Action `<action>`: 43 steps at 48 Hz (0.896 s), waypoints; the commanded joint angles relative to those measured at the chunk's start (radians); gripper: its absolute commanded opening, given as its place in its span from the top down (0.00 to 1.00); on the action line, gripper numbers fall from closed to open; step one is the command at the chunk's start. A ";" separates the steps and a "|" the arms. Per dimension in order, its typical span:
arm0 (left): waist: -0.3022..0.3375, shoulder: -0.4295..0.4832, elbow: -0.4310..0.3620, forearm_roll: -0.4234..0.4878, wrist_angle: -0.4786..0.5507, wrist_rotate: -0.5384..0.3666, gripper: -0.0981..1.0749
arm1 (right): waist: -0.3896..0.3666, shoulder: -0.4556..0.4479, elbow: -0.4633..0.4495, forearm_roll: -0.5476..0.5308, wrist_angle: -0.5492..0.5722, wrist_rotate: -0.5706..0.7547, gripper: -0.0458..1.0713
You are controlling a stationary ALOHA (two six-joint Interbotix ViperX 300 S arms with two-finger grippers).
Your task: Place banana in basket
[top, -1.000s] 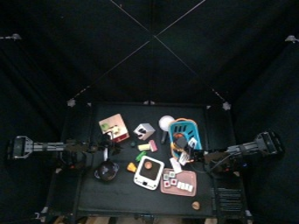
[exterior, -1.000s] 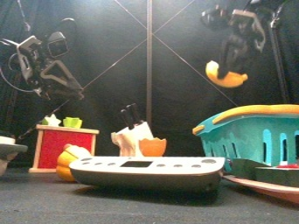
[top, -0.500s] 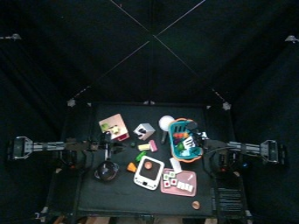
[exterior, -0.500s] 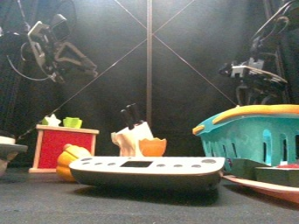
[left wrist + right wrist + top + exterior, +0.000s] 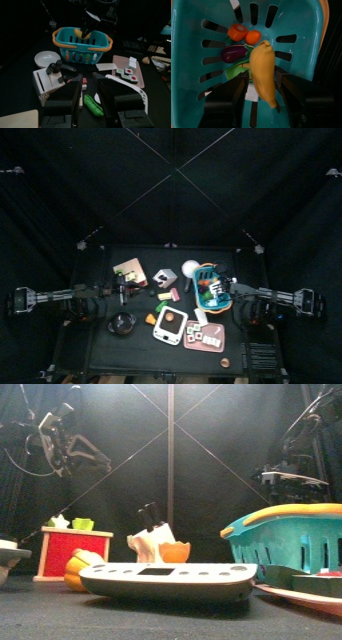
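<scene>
The banana [image 5: 263,72] is between the right gripper's [image 5: 263,82] jaws, just let go by them, directly over the inside of the teal basket [image 5: 301,55]. It appears to be well above the basket floor rather than resting on it, though the right wrist view does not settle that. Below it lie small toy foods: a red tomato [image 5: 237,31], an orange one [image 5: 253,37], a purple piece [image 5: 234,53] and a bit of green [image 5: 236,71]. The basket walls stand close around the jaws on both sides.

From above, the basket [image 5: 210,285] sits right of the table's middle, with the right gripper [image 5: 225,286] reaching in over its rim. A white bowl [image 5: 191,267] touches its far side, a scale [image 5: 167,331] and a tray [image 5: 205,337] crowd the near side, and a red box [image 5: 128,272] stands to the left.

The left gripper [image 5: 87,92] hovers with jaws spread, above a green pod [image 5: 92,106], well apart from the basket [image 5: 81,46]. In the front view the basket [image 5: 287,539] fills the right.
</scene>
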 commanded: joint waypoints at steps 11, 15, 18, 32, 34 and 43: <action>0.003 -0.086 0.020 -0.005 -0.009 0.002 0.34 | -0.006 0.023 -0.051 0.005 0.000 -0.005 0.11; 0.003 -0.097 0.025 -0.005 -0.009 0.002 0.34 | 0.003 0.023 -0.060 0.020 0.000 -0.009 0.11; 0.003 -0.100 0.025 -0.005 -0.009 0.000 0.34 | 0.017 0.021 -0.071 0.040 0.000 -0.026 0.11; 0.003 -0.097 0.026 -0.006 -0.005 0.000 0.34 | 0.046 0.028 -0.067 0.130 0.002 -0.178 0.11; 0.003 -0.098 0.026 -0.006 -0.006 0.000 0.34 | 0.044 0.026 -0.067 0.138 0.002 -0.193 0.11; 0.003 -0.098 0.029 -0.006 -0.005 0.000 0.34 | 0.041 0.026 -0.058 0.135 -0.009 -0.215 0.11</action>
